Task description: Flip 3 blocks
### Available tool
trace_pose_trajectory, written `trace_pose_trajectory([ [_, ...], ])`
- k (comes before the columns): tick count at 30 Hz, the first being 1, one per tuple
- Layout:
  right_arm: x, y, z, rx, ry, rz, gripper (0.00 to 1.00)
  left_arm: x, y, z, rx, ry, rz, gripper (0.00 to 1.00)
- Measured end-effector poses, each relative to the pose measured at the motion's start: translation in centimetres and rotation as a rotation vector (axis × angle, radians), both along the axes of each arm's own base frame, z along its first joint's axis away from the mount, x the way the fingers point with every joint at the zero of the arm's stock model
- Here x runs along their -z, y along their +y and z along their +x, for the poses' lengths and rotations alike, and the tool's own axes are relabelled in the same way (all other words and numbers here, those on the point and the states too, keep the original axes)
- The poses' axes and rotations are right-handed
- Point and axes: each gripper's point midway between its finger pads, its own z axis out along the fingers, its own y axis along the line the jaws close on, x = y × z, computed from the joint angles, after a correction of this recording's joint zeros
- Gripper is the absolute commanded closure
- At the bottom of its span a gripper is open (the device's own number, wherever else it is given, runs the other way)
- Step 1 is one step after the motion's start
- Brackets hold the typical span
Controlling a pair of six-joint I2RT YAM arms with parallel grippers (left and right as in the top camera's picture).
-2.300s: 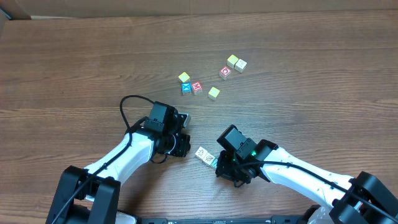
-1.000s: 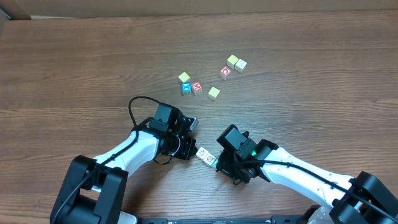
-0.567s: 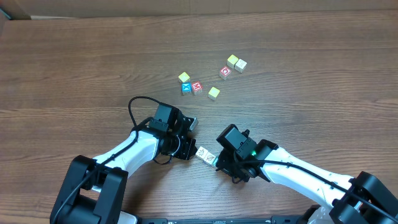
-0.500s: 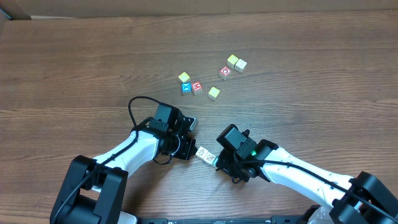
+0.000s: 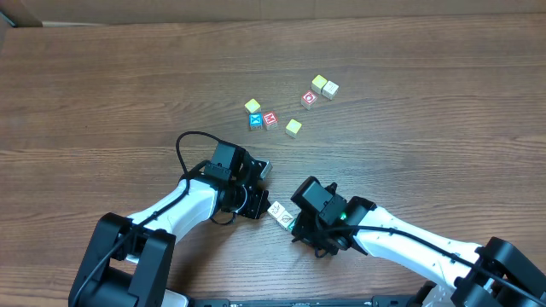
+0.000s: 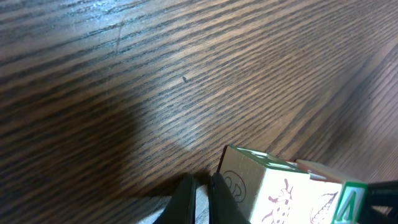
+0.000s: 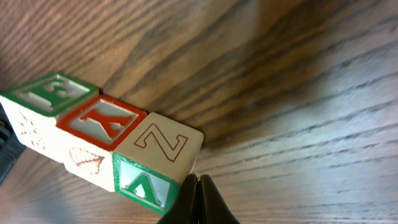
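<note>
right now the three blocks (image 5: 280, 214) are sitting side by side in a touching row on the desk (image 5: 102, 85), low and central, between your two arms. your left jaws are resting fully closed just beside one end of the row and your right jaws fully closed just beside the other, neither holding anything. nothing is showing whether any block is already turned, so you should be treating all three flips as undone. the other cubes (image 5: 293, 127) are lying well apart, farther up.

The 3 blocks (image 5: 277, 212) sit partly under the right gripper (image 5: 295, 227) (overhead); left wrist view crops them
</note>
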Motion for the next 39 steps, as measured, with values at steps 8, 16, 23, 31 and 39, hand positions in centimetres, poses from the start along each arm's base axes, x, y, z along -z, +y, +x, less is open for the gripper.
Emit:
trace_pose_trajectory([
  [8, -0.01, 0.25, -0.2, 0.016, 0.008, 0.005, 0.96, 0.02, 0.03, 0.03, 0.032, -0.02, 0.004, 0.96],
  [16, 0.02, 0.18, -0.31, 0.022, 0.015, 0.003, 0.96, 0.02, 0.03, 0.01, 0.058, -0.035, 0.005, 0.96],
  [23, 0.11, -0.06, -0.5, 0.032, 0.027, -0.007, 0.96, 0.04, 0.13, 0.06, 0.067, -0.042, 0.014, 0.92],
  [31, 0.11, -0.05, -0.5, 0.039, 0.029, -0.006, 0.96, 0.02, 0.12, 0.15, 0.073, -0.049, 0.026, 0.93],
  [39, 0.11, -0.05, -0.5, 0.042, 0.03, -0.006, 0.96, 0.0, 0.39, 0.66, 0.095, -0.082, 0.051, 0.96],
])
